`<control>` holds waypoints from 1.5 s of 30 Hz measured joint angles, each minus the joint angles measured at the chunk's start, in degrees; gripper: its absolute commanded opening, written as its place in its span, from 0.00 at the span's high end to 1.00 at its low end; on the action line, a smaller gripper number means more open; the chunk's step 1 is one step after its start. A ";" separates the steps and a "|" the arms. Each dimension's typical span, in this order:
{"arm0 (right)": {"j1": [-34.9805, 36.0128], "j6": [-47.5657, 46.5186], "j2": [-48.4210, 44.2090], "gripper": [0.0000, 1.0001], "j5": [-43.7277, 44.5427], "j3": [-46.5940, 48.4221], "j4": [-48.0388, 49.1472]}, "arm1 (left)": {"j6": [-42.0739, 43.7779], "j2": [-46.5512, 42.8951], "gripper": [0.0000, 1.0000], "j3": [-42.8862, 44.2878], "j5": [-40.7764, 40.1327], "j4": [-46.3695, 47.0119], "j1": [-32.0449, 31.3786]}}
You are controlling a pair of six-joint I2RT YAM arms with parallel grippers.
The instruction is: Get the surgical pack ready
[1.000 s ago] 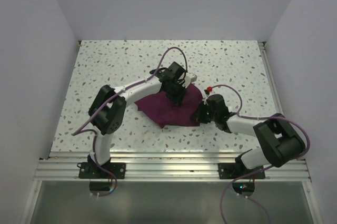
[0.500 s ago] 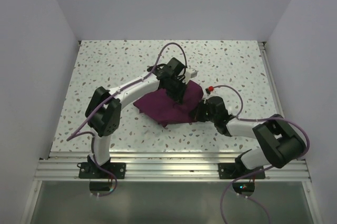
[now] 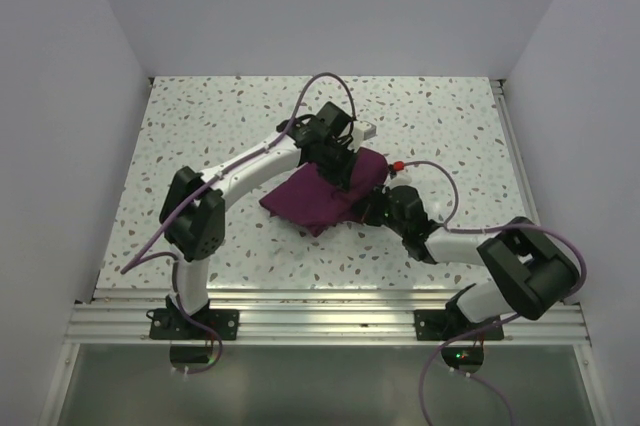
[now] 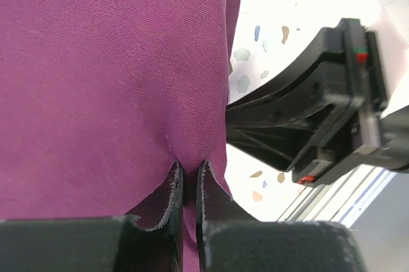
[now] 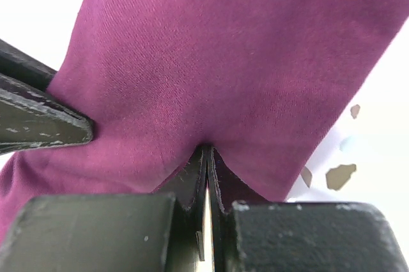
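- Nearest my bases: my right gripper (image 3: 373, 210) is at the near right edge of the cloth (image 3: 315, 198). Its jaws are pressed tight together with a fold of the purple fabric pinched between them. On the right wrist cam the cloth puckers straight into the closed tips.
- The cloth itself is about mid-table (image 3: 200, 126), a touch right of centre. It's bunched into a rumpled purple lump, not spread flat. Its left end rests on the speckled top. I can't tell whether the right end is off the surface.
- A bit further out, my left gripper (image 3: 345, 176) comes down on the far right part of the cloth. Its jaws are nearly together, clamped on their own pinch of fabric with only a thin slit between them.
- Both grippers are on the cloth's right end, close to each other. On the left wrist cam the right gripper sits just beside the cloth's edge.
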 measured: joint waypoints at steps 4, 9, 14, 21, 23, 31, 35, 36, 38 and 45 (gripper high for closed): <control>0.76 0.15 1.46 1.00 0.94 0.61 1.36 | 0.00 0.00 1.00 1.20 -0.22 -0.68 0.00; 1.03 0.09 2.23 1.00 2.54 1.14 2.47 | -0.02 -0.15 1.00 2.54 -0.66 -1.44 0.00; 1.03 -1.03 2.01 1.00 5.35 1.79 1.11 | -0.02 -1.29 1.00 2.67 -0.83 -1.90 0.00; 1.03 -3.02 1.99 1.00 7.76 3.52 -0.76 | 0.00 -2.21 1.00 2.67 -1.33 -2.05 0.09; 1.03 -3.58 1.99 1.00 8.31 4.00 -1.62 | 0.00 -2.23 1.00 2.67 -1.36 -2.03 0.09; 1.07 -7.21 2.05 1.00 10.99 6.32 -4.35 | 0.02 -2.64 1.00 2.56 -1.46 -1.90 0.24; 1.07 -8.46 2.80 1.00 11.32 7.32 -4.50 | 0.02 -2.89 1.00 2.54 -1.68 -1.92 0.37; 1.07 -8.52 3.28 1.00 11.23 7.54 -4.26 | 0.02 -2.93 1.00 2.54 -1.81 -1.92 0.39; 1.07 -8.41 4.15 1.00 10.86 7.61 -3.56 | 0.00 -2.93 1.00 2.54 -1.90 -1.97 0.42; 1.29 -5.55 7.76 1.00 9.38 7.19 1.44 | -0.02 -2.93 1.00 2.54 -1.86 -2.08 0.76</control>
